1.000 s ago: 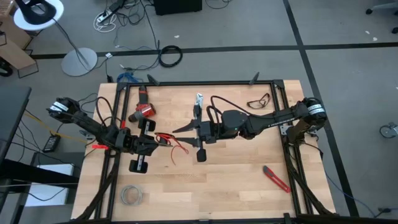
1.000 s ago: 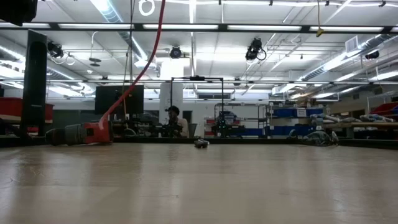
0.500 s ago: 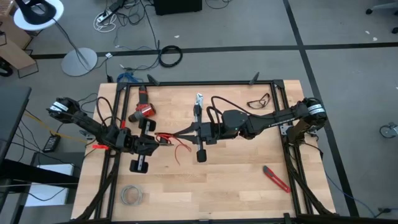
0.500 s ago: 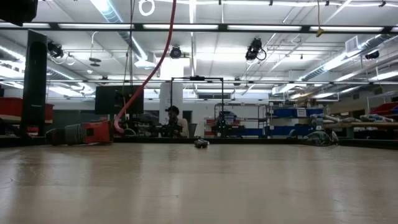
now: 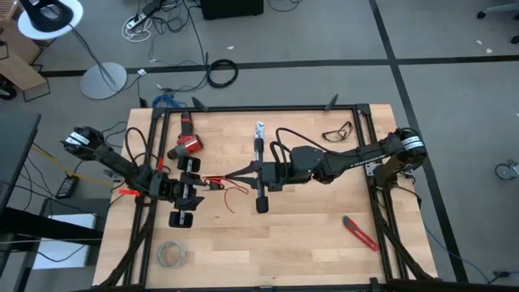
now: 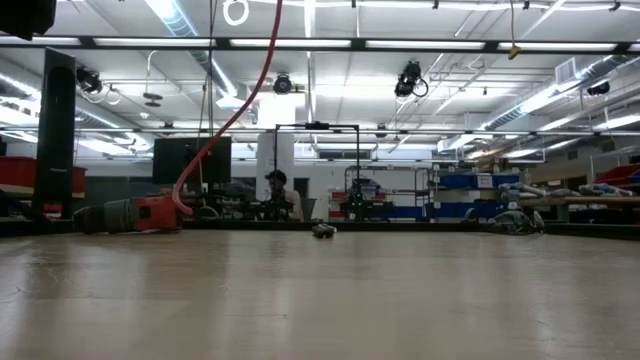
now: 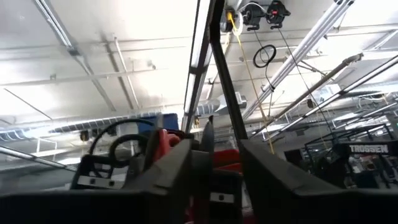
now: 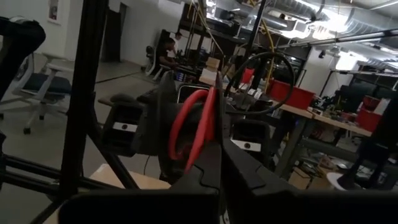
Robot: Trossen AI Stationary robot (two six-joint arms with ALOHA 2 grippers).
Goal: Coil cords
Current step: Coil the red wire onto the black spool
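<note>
High: red wire [image 5: 229,188] mid-table, between left gripper [image 5: 203,185] and right gripper [image 5: 229,174]; right tips together at wire's upper strand, left fingers apart beside its left end.
Low: red wire [image 6: 235,110] hangs from top edge down toward red drill [image 6: 135,213] far left.
Left wrist: fingers [image 7: 163,177] apart.
Right wrist: fingers [image 8: 208,174] pinched on red wire [image 8: 186,124] loop, left gripper [image 8: 155,134] just behind.

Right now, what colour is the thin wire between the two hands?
Bright red wire, clearest in the right wrist view.
</note>
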